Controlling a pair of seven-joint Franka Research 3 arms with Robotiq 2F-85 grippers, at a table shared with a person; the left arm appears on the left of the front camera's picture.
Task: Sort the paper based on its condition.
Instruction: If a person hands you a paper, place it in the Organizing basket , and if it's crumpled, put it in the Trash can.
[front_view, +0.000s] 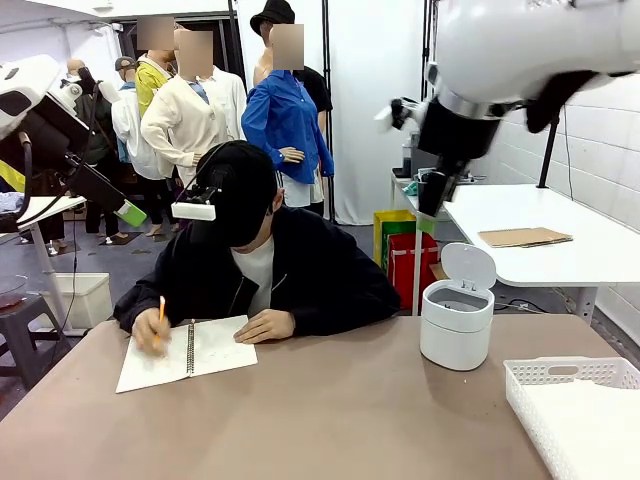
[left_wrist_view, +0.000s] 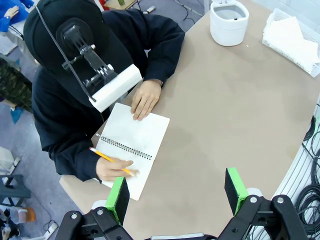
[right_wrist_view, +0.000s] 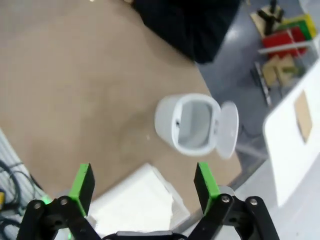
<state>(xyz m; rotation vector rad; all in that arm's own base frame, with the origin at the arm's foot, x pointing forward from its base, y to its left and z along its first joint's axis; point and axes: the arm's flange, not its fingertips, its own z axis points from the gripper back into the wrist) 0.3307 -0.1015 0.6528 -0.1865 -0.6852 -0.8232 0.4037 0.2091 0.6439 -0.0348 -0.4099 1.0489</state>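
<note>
Both grippers hang above the tabletop (front_view: 330, 420) with nothing in them: the left gripper (left_wrist_view: 176, 190) has its jaws spread wide over the left side, and the right gripper (right_wrist_view: 144, 181) is just as wide, high over the right. What we take for the paper (left_wrist_view: 286, 36) lies as white sheets in the basket (front_view: 565, 370) at the near right corner, just near of the open-lidded bin (front_view: 457, 320). At the far left a person (front_view: 260, 270) writes with a pencil (left_wrist_view: 107, 157) in a spiral notebook (left_wrist_view: 135, 135) (bound, so not ours to sort). We see two risks. A descent by the left arm could meet the writing hand or pinch the notebook, since both sit close beneath it. On the right, thin stacked sheets could come up several at once, or crumple between the pads and spoil the very condition we must judge.
</note>
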